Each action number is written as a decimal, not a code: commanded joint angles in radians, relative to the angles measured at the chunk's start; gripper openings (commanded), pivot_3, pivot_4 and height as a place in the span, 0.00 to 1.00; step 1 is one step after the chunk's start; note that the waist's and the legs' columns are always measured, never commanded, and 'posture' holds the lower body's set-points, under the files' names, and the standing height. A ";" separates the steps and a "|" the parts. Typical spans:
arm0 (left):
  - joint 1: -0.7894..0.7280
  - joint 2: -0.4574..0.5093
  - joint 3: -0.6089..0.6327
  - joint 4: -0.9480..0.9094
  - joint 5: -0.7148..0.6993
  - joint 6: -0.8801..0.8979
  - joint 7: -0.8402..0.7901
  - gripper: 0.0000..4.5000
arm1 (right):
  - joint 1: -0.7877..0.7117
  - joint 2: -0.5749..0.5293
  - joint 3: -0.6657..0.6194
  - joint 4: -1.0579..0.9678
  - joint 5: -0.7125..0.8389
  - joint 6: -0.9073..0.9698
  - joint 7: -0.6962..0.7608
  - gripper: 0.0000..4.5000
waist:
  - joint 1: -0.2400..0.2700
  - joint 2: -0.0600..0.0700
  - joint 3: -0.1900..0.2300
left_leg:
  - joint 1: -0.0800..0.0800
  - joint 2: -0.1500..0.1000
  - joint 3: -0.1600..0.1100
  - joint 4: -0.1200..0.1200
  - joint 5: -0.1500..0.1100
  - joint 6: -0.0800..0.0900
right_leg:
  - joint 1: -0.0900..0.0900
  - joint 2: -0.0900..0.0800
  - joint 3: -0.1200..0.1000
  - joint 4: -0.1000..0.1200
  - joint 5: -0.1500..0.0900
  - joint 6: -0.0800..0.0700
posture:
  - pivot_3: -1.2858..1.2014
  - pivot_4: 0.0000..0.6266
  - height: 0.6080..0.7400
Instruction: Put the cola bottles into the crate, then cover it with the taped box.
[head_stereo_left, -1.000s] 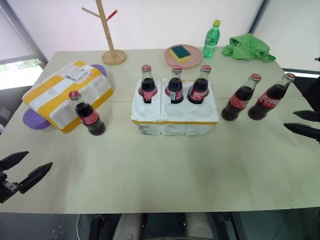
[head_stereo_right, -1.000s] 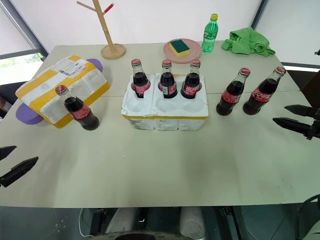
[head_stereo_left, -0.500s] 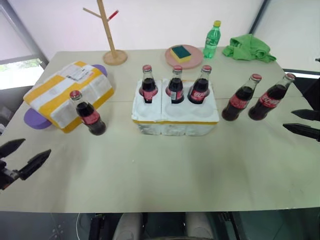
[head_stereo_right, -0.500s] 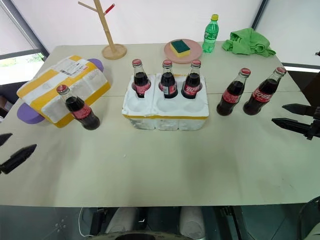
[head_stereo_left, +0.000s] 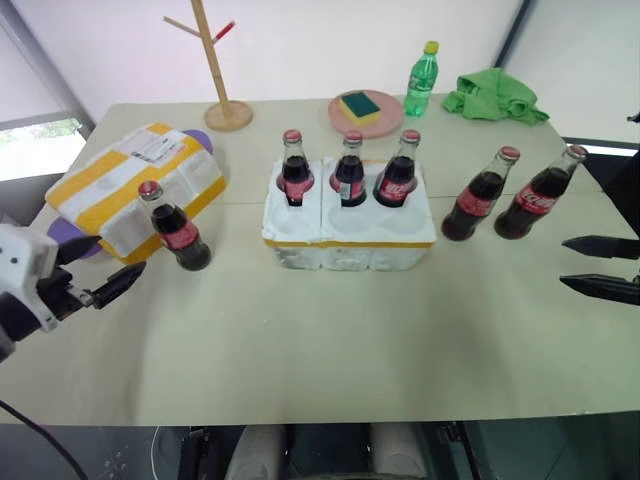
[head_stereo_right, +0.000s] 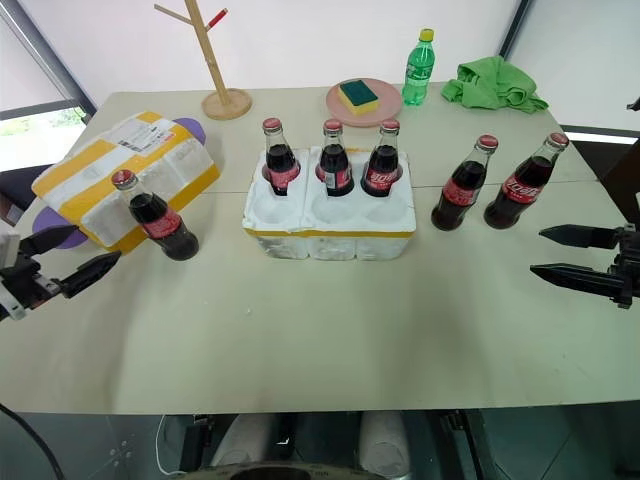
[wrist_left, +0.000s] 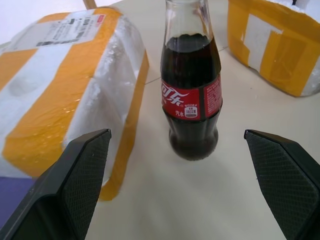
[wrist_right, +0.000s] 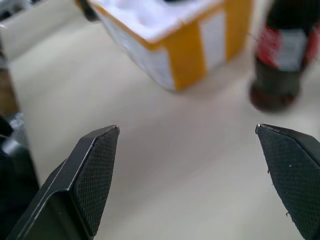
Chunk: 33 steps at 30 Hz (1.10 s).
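Two tools: both are spread wide and hold nothing, touch nothing.
Left tool (head_stereo_right: 68, 262): it hangs over the left side of the table (head_stereo_right: 330, 330), fingers (wrist_left: 75, 185) apart, pointing at the single bottle (head_stereo_right: 155, 218), which stands between them further ahead in the left wrist view.
Right tool (head_stereo_right: 570, 252): it hangs at the right edge of the table, released, pointing toward the middle, near the two right bottles but apart from them.
Cola bottles, count: six. Three stand in the far row of the crate (head_stereo_right: 330, 225); two stand on the table right of the crate (head_stereo_right: 462, 186) (head_stereo_right: 521, 184); one stands alone on the left, just beside the taped box (head_stereo_right: 125, 172).
Bottle axis: all six are upright, caps up.
Crate: one, in the middle of the table, long side across the table; the three near wells are free.
Taped box: one, at far left, label on top, long axis turned diagonal, lying partly on a purple plate (head_stereo_right: 50, 222).
Other things, one of each: wooden rack (head_stereo_right: 215, 62), pink plate (head_stereo_right: 340, 104) with sponge (head_stereo_right: 357, 93), green bottle (head_stereo_right: 420, 68), green cloth (head_stereo_right: 495, 82), all at the far edge.
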<state>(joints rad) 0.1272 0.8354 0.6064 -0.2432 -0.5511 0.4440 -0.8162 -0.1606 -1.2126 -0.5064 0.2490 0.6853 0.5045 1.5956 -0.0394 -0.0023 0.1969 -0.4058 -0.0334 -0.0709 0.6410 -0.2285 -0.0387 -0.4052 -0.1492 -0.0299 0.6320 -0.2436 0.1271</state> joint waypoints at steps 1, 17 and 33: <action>-0.054 0.010 -0.038 0.034 0.028 -0.038 -0.005 0.99 | -0.034 -0.028 -0.111 -0.247 0.158 0.155 -0.059 1.00 | 0.001 0.000 0.000 | 0.000 0.000 0.000 0.001 0.000 0.000 | 0.000 0.000 0.000 0.000 0.000 0.000 | 0.52 0.24 1.00; -0.232 -0.066 -0.207 0.152 0.127 -0.119 0.046 0.99 | -0.453 0.137 0.220 -0.475 0.326 0.293 -0.220 1.00 | 0.030 -0.005 0.000 | -0.005 0.014 0.000 0.005 0.000 0.000 | -0.004 0.015 0.000 -0.003 0.006 -0.007 | 0.52 0.24 1.00; -0.419 -0.153 -0.316 0.311 0.174 -0.137 0.092 0.99 | -0.555 0.234 0.309 -0.414 0.280 0.272 -0.208 1.00 | 0.029 -0.005 0.000 | -0.004 0.014 0.000 0.005 0.000 0.000 | -0.004 0.016 0.000 -0.002 0.008 -0.004 | 0.52 0.24 1.00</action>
<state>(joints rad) -0.2752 0.6788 0.2862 0.0694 -0.3800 0.3236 -0.7282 -0.6921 -0.9787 -0.1858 -0.1649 0.9640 0.7918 1.3824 -0.0100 -0.0077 0.1974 -0.4101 -0.0193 -0.0707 0.6468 -0.2287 -0.0389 -0.4088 -0.1329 -0.0298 0.6300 -0.2355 0.1235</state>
